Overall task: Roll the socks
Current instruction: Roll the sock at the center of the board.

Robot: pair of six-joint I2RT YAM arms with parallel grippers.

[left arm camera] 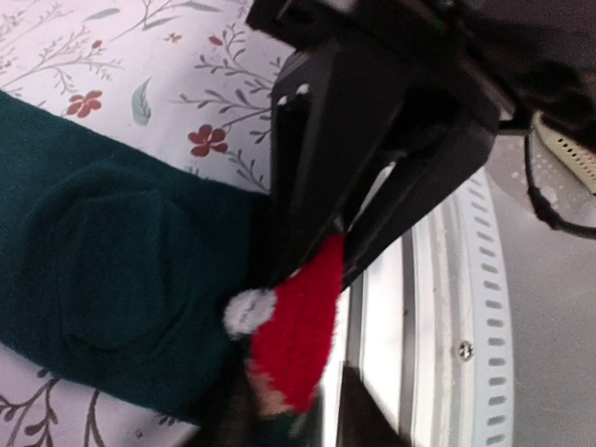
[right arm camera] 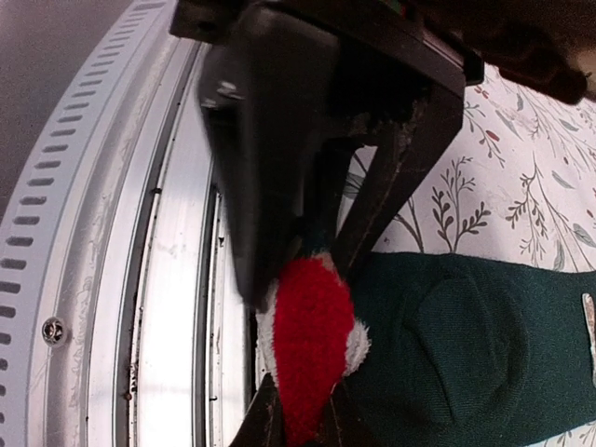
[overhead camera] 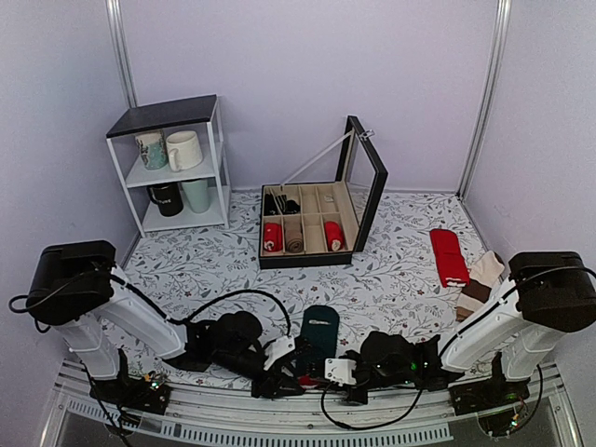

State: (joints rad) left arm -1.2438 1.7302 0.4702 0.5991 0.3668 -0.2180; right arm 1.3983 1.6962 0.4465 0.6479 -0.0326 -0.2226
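Left gripper (left arm camera: 312, 265) open, right gripper (right arm camera: 315, 250) clamps socks (overhead camera: 318, 328) at red tip, seemingly | risk: uneven turning skews roll, or tip slips

Teal-green socks (overhead camera: 318, 331), red tip (right arm camera: 312, 346), floral table (overhead camera: 400, 279)

Flower-print table (overhead camera: 400, 279) and its load.
Open box (overhead camera: 303, 261) at back; shelf (overhead camera: 163, 115) left of it, red socks (overhead camera: 449, 257) right, teal socks (overhead camera: 318, 333) in front.
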